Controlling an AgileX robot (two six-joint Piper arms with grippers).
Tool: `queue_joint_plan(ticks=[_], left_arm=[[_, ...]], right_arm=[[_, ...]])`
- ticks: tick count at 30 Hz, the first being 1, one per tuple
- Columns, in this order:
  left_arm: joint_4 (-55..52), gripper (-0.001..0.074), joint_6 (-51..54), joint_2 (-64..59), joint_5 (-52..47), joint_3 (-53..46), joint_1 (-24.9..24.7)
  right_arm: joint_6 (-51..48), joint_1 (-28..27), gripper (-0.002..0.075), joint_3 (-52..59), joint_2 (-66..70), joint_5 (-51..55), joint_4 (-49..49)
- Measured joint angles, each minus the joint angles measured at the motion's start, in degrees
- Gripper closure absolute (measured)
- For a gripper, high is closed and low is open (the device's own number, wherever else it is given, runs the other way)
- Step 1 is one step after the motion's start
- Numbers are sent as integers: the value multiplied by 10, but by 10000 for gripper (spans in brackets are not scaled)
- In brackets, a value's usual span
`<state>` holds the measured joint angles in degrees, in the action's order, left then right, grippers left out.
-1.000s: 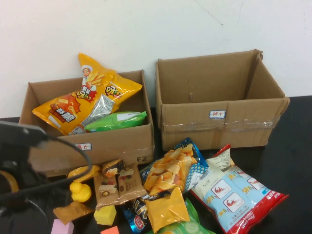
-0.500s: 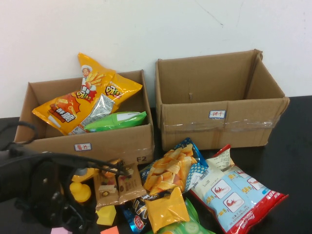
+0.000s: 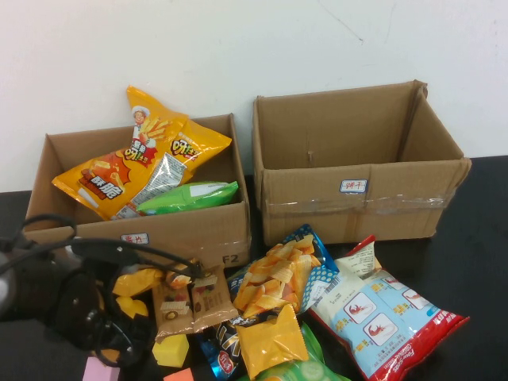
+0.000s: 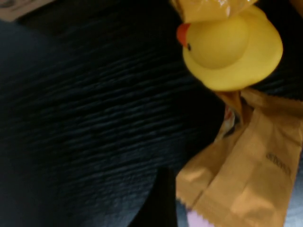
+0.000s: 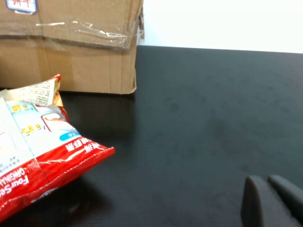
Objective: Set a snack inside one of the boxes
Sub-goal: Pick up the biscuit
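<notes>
- Left gripper [image 3: 111, 325] is hovering low at 7 o'clock of the table [image 3: 476, 238], in front of the left box [image 3: 198, 238]. Whether its claw is spread or closed cannot be told from any view.
- Right gripper [image 5: 270, 201] is sitting parked well above bare table out at 4 o'clock. Its claw is looking pressed together and is holding nothing.
- Likely target: the small orange packet [image 4: 246, 179], lying flat on the table and touching the rubber duck [image 4: 227, 47].
- Handling, as a judgement: the packet is looking light, soft and crinkly, with slick film. The sealed end or a long edge is offering the best hold. A pinch on the puffed middle is risking a slip or crushed contents. The duck is crowding one end, so it may get nudged.
- The high view is showing both boxes: the left one is holding a big yellow chip bag [image 3: 135, 167] and a green bag [image 3: 190, 196], and the right box [image 3: 357, 190] is sitting empty. Here the arm is hiding the orange packet.
- The left wrist view is showing packet and duck in contact, and a bit of the left box.
- The right wrist view is showing only a red-and-white bag [image 5: 28, 156] and the right box's corner.
</notes>
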<state>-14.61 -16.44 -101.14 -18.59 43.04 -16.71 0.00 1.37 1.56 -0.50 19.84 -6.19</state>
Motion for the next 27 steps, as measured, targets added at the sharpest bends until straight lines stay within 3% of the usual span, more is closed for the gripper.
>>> queue_joint_plan(ticks=[5, 9, 12, 17, 19, 27], left_arm=[[0, 88, 0, -43, 28, 3, 0], [0, 152, 0, -66, 35, 7, 0], [-3, 282, -9, -72, 36, 8, 0], [-21, 599, -35, -69, 39, 8, 0], [-30, 673, -44, -55, 39, 8, 0], [-42, 715, -58, 75, -39, 8, -8]], right_arm=[[0, 0, 727, 0, 0, 0, 0], [0, 0, 727, 0, 0, 0, 0], [0, 0, 727, 0, 0, 0, 0], [0, 0, 727, 0, 0, 0, 0], [0, 0, 727, 0, 0, 0, 0], [0, 0, 727, 0, 0, 0, 0]])
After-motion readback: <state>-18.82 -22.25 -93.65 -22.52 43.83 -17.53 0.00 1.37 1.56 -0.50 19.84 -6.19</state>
